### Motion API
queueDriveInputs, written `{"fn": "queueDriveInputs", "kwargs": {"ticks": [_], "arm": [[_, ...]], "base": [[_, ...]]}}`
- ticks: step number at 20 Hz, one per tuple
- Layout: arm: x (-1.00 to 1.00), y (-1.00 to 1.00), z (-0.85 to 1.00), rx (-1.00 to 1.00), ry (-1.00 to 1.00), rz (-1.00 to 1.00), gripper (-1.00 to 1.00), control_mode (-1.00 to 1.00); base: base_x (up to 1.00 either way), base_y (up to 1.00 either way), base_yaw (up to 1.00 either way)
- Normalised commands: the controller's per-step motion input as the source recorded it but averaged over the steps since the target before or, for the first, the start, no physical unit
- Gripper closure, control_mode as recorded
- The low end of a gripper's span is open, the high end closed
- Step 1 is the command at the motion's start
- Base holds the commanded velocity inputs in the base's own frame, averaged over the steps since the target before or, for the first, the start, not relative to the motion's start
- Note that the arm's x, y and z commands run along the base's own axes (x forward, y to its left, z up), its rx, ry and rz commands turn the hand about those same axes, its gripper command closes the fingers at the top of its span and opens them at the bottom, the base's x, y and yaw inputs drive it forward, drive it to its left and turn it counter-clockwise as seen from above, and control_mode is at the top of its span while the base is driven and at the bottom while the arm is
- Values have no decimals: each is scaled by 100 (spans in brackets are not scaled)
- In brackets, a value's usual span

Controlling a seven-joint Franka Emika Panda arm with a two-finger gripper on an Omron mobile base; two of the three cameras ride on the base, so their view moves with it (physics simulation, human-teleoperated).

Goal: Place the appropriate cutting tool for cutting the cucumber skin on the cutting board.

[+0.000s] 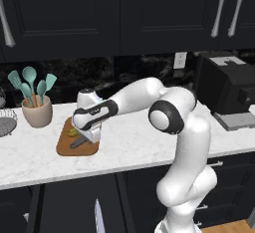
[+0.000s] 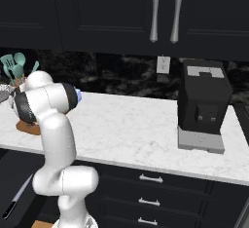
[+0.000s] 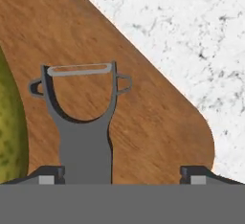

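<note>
The dark-grey peeler [image 3: 83, 122] lies flat on the brown wooden cutting board [image 3: 143, 122], forked head away from the hand. My gripper [image 3: 122, 175] is open just above it; the left fingertip [image 3: 48, 175] is beside the handle and the right one stands well apart. The yellow-green cucumber [image 3: 9, 137] lies on the board right next to the peeler. In the left base view the gripper [image 1: 87, 136] hangs low over the board [image 1: 64, 150], with the peeler [image 1: 78, 143] and cucumber [image 1: 73, 132] under it. A sliver of the board [image 2: 30, 129] shows behind the arm.
A beige pot of teal utensils [image 1: 36, 108] stands left of the board, with a wire basket [image 1: 6, 121] further left. A black coffee machine [image 2: 203, 104] sits at the counter's right. A silver-bladed knife [image 2: 17, 198] lies low, off the counter's front.
</note>
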Motion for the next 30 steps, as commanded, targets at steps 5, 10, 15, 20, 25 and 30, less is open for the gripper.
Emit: {"fn": "queueDriveInputs", "kwargs": {"ticks": [5,10,15,20,25,30], "arm": [[-15,-81,34,11,0,-6,-100,-100],[-6,-93,33,10,0,-5,-100,-100],[-2,-100,18,10,0,-6,-100,-100],[-12,-100,14,16,0,-12,-100,-100],[-19,-100,21,19,-5,-10,-100,-100],[-24,-98,25,19,-9,-6,-100,-100]], "base": [[0,0,0],[0,0,0],[0,0,0],[0,0,0],[0,0,0],[0,0,0]]}}
